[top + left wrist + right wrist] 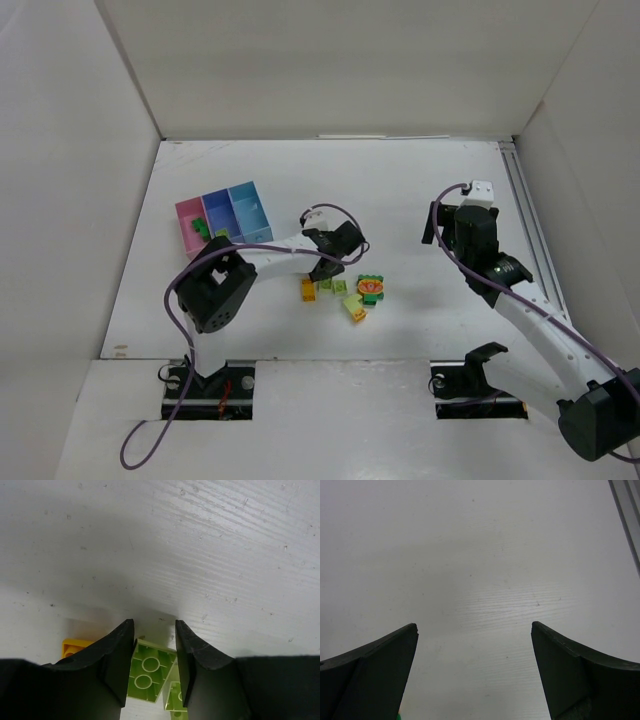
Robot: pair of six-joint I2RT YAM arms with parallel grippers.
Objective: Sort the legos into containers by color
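Top view: the containers [245, 188], a pink, a blue and a light-blue box in a row, sit left of centre on the white table [420, 170], with green bricks inside the pink box and the middle one. The loose legos [340, 290] lie scattered at centre, the stack [371, 287] at their right. Left wrist view: the left gripper [154, 630] stands low over the table, jaws narrow around a light green brick [147, 672] – a firm grip cannot be told – with an orange brick [75, 645] at lower left. Right wrist view: the right gripper [474, 627] is spread wide above bare table.
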